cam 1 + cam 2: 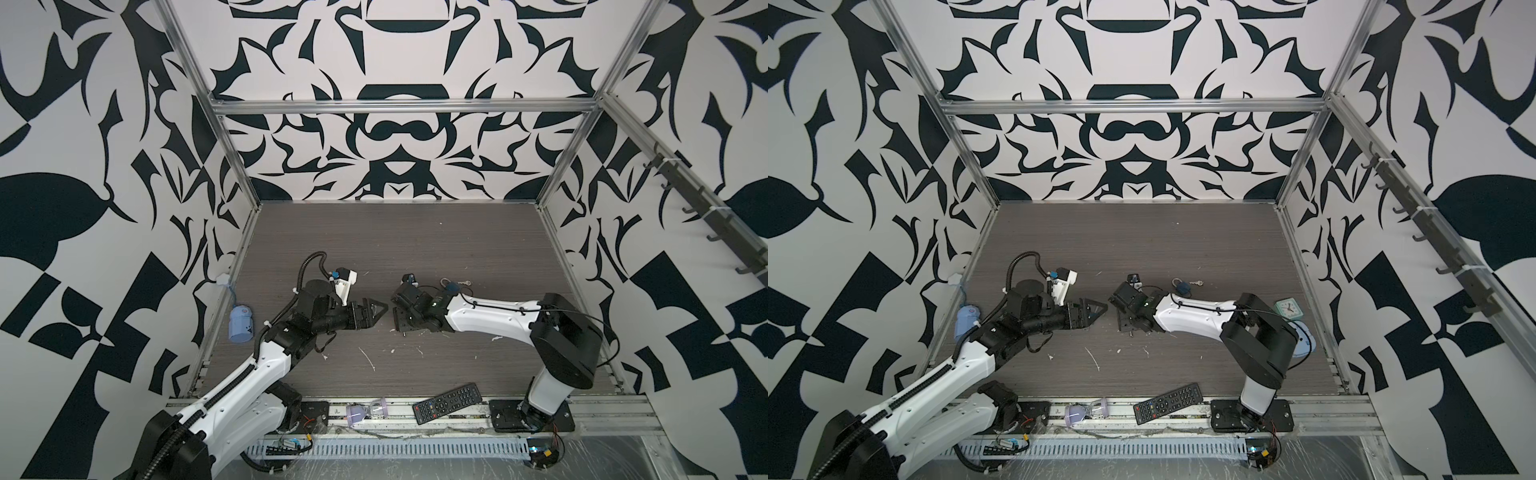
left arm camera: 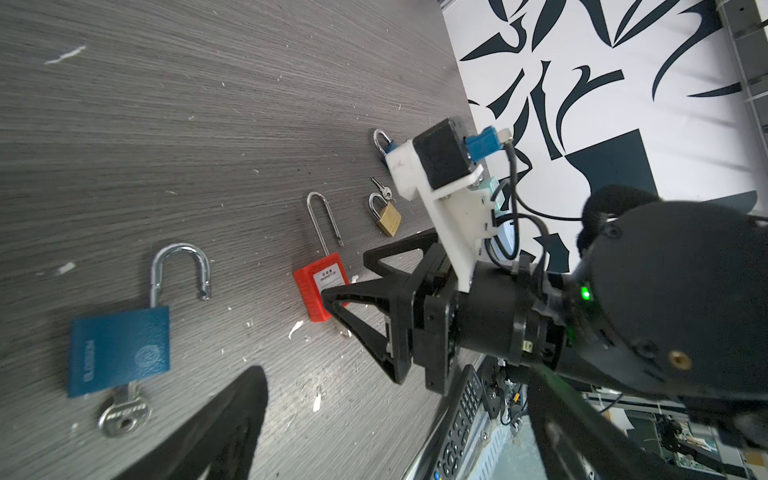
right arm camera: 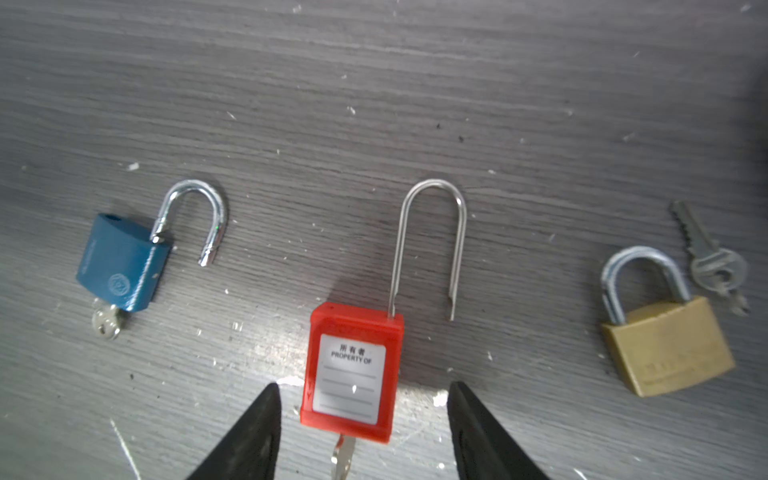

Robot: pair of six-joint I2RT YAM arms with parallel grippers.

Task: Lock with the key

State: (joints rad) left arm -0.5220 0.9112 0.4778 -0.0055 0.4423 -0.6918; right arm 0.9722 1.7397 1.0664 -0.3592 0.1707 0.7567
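1. Since the red padlock lies flat on the table right between the two fingers of the right gripper, the right arm is the closest one to it.
2. The right gripper's fingers are spread apart, one on each side of the red body. A bit of table shows between each finger and the lock, so nothing is being held.
3. The lock's long way points straight away from that gripper. Its key sticks out of the near end, toward the gripper. Its long thin loop points to the far side.
4. One leg of the loop goes into the red body. The other leg ends beside the body, not over its hole, so the lock is open.
5. The left gripper is spread wide with nothing in it. It waits off to the side, nearer the blue padlock, which is open too and has its own key in it.
6. The gold padlock lies on the other side of the red one and is shut.
7. My guess is that the right gripper only needs to close where it is to catch the red body. The loose leg must then swing over its hole and be pushed in.
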